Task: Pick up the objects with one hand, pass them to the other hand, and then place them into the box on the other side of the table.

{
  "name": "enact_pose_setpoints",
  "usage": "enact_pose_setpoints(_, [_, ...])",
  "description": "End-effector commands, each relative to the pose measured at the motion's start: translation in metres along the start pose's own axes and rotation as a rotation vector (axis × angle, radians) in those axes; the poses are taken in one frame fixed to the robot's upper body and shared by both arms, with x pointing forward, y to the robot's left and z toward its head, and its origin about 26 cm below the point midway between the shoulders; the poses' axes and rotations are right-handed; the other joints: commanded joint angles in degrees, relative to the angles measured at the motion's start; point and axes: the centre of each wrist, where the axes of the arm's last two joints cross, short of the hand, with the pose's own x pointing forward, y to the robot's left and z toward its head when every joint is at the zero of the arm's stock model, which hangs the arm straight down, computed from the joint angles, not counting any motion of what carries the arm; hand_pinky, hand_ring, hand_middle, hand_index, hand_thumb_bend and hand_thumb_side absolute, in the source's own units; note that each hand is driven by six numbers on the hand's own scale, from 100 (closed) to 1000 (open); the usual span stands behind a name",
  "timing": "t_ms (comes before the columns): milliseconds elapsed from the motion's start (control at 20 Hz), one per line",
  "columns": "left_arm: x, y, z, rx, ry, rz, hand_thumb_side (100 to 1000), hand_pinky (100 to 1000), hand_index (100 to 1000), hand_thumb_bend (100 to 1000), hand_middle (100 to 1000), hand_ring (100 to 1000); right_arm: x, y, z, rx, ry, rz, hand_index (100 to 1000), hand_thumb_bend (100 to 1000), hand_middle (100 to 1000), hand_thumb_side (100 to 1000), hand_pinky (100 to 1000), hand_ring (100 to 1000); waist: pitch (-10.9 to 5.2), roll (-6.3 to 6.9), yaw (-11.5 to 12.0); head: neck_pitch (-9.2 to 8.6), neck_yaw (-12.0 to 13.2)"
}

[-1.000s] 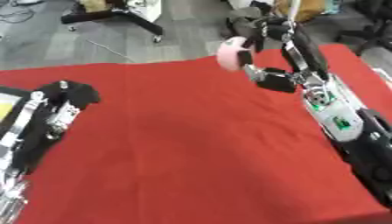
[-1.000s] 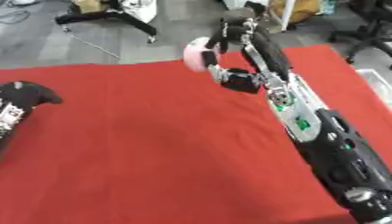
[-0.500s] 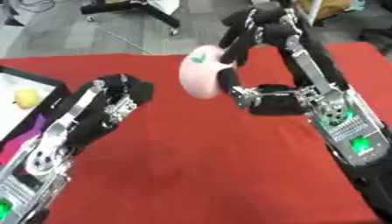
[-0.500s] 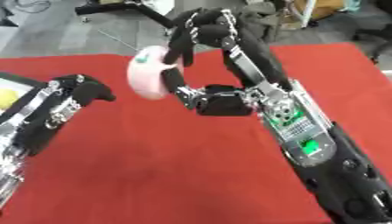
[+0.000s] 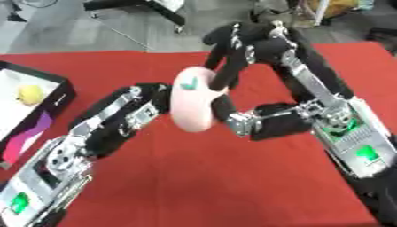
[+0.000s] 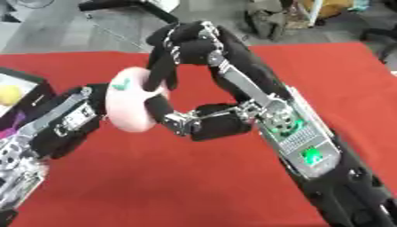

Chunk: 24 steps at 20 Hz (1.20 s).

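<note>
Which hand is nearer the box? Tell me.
Left. The left hand is mid-table beside the pink object, closer to the box at the left edge; the right hand is farther right.

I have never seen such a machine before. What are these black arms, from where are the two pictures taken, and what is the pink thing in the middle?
You see a humanoid robot's upper body, steered by a person. Both pictures come from a stereo camera in its head, looking down at its own arms, so they show the same moment from slightly different angles.

The table is covered with a red cloth. The arm from the right ends in the right hand, whose fingers curl round a pink rounded object with a small green mark. It is held above the cloth. The arm from the left ends in the left hand, right beside the pink object; whether it touches or grips it, the pictures do not show.

At the left edge stands a black-rimmed box with a small yellow thing inside.
</note>
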Motion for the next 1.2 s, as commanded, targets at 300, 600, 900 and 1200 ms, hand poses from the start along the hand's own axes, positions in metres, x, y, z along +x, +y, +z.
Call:
enact_pose_setpoints(300, [0.0,0.005,0.011,0.0,0.004,0.037,780,946,618,377,593,736,0.007,-0.004,-0.007,0.003,-0.042,-0.012,373,100,327,100,754,563,-0.47,0.03,-0.2,0.59,-0.4])
enact_pose_setpoints(600, [-0.005,0.006,0.018,0.048,0.04,0.042,786,946,617,371,593,736,0.009,-0.006,-0.008,0.002,-0.043,-0.018,373,100,327,100,756,563,-0.39,0.05,-0.3,0.55,-0.4])
enact_pose_setpoints(900, [-0.009,0.007,0.022,0.093,0.063,0.06,783,946,615,363,593,734,0.01,-0.006,-0.009,0.003,-0.049,-0.02,373,100,328,100,755,564,-0.35,0.12,-0.3,0.43,-0.6])
enact_pose_setpoints(1200, [-0.006,0.006,0.019,0.07,0.035,0.076,776,947,612,360,593,736,0.008,-0.003,-0.01,0.027,-0.054,-0.031,371,100,325,100,759,562,-0.24,0.13,-0.2,0.45,-0.7])
